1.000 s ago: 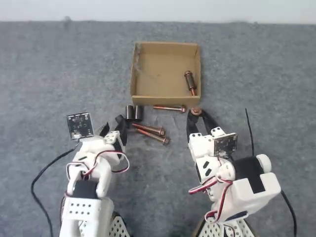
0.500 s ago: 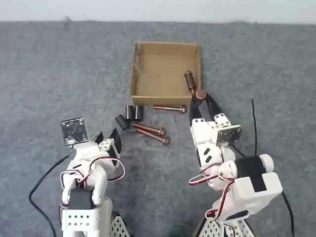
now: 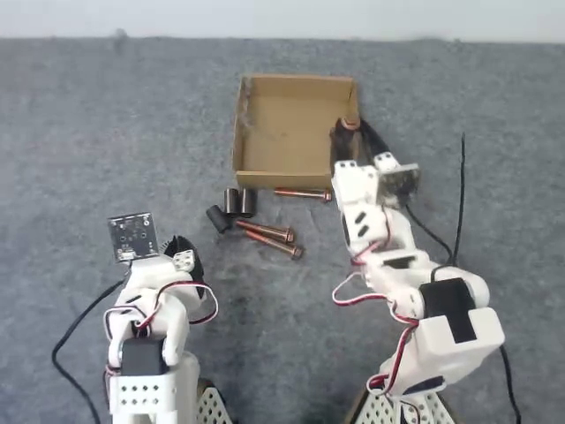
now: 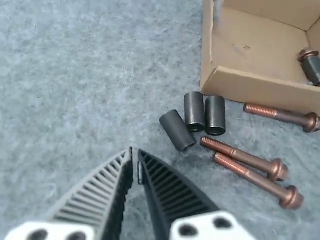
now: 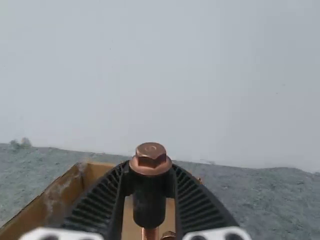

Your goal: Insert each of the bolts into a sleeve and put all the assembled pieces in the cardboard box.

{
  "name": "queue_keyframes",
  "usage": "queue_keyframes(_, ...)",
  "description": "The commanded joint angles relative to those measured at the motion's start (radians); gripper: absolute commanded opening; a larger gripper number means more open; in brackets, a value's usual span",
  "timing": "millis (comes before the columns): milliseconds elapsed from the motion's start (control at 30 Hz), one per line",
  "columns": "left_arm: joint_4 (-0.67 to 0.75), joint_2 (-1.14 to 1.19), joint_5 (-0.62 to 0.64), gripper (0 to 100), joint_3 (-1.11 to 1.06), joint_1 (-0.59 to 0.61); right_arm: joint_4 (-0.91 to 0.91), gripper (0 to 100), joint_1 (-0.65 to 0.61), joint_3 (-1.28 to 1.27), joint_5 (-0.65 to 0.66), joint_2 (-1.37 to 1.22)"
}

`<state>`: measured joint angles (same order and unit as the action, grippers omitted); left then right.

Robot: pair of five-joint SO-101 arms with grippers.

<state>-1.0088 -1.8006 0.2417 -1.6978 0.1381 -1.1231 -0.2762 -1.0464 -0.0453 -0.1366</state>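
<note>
My right gripper (image 3: pixel 350 130) hangs over the right side of the cardboard box (image 3: pixel 265 124), shut on an assembled piece. In the right wrist view the copper bolt head (image 5: pixel 150 157) tops the black sleeve (image 5: pixel 149 199) between the fingers, with the box rim (image 5: pixel 47 207) below. My left gripper (image 3: pixel 183 253) is shut and holds nothing, short of the loose parts. Three black sleeves (image 4: pixel 177 130) (image 4: pixel 194 111) (image 4: pixel 215 115) and three copper bolts (image 4: pixel 242 159) (image 4: pixel 255 178) (image 4: pixel 280 114) lie on the carpet in front of the box (image 4: pixel 250 86). Another assembled piece (image 4: pixel 310 63) lies inside it.
Grey carpet (image 3: pixel 106 132) covers the table, with open room left of the box and between the two arms. A black cable (image 3: pixel 461 190) runs along the right arm. The carpet's far edge meets a pale wall (image 3: pixel 282 18).
My right gripper carried the assembled piece away from me, from in front of the box to over its right side. My left arm drew back from the sleeves and its fingers went from open to shut.
</note>
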Motion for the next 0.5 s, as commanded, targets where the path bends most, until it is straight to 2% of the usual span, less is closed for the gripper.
queue_keyframes(0,-0.006,-0.003,-0.017,1,0.012,0.011,0.159,0.6,-0.033,0.138,-0.005,0.044)
queue_keyframes(467,-0.006,-0.002,-0.017,1,0.012,0.011,0.935,0.6,-0.042,0.542,-0.005,0.042)
